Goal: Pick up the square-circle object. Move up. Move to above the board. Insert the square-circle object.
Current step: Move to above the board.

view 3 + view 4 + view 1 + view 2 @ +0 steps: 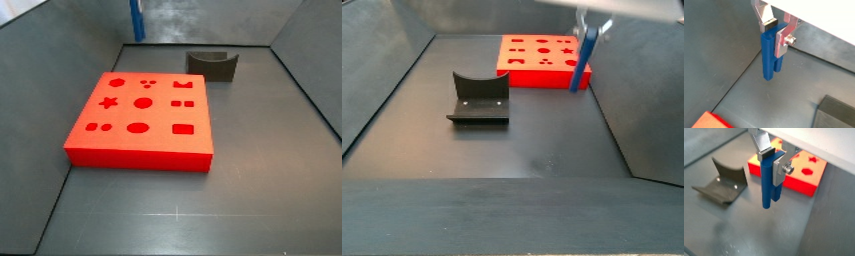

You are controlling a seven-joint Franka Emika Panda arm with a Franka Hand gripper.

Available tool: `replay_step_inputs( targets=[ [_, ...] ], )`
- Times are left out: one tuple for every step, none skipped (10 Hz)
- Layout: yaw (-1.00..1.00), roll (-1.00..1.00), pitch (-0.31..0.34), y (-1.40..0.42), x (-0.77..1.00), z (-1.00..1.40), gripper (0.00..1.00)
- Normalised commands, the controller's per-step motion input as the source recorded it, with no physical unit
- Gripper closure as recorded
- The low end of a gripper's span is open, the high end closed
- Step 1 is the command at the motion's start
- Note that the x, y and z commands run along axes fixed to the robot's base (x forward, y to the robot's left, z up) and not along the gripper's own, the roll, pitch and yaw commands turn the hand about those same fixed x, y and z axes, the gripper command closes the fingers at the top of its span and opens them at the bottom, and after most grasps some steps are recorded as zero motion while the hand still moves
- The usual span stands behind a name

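Aloft, hand point(773, 159) with peg point(768, 183), fixture point(724, 180) nearby.

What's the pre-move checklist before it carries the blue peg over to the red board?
1. Grasp: gripper shut on the square-circle object, silver fingers on both sides in both wrist views. Ok.
2. Peg clear of the floor: hangs free in a wrist view. Ok.
3. Peg upright: looks vertical in a side view. Ok.
4. Over the board: the peg sits off beside it, not above. Not ok.
5. Path: the fixture stands apart from peg and board. Ok.
6. Target hole: which cutout fits, cannot tell.
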Motion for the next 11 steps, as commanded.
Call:
replay_step_inputs(
  targets=[
    [0.06,-0.16,-0.043,-0.17,0.10,1.00,1.00],
    [0.05,-0.13,0.000,-0.15,0.09,1.00,1.00],
    [0.03,-0.10,0.058,-0.10,0.08,0.88,1.00],
    [0.03,-0.09,0.073,-0.08,0.06,0.76,1.00],
    [0.03,-0.06,0.086,-0.04,0.04,0.52,1.00],
    [0.03,-0.04,0.088,-0.03,0.03,0.41,1.00],
    [0.02,-0.01,0.091,-0.02,0.02,0.18,1.00],
    [0.93,0.41,0.641,-1.00,0.24,0.24,1.00],
    [0.86,0.42,0.616,-1.00,0.24,0.23,1.00],
    [0.63,0.38,0.531,-1.00,0.25,0.24,1.00],
    [0.39,0.23,0.392,-1.00,0.26,0.23,1.00]
  ],
)
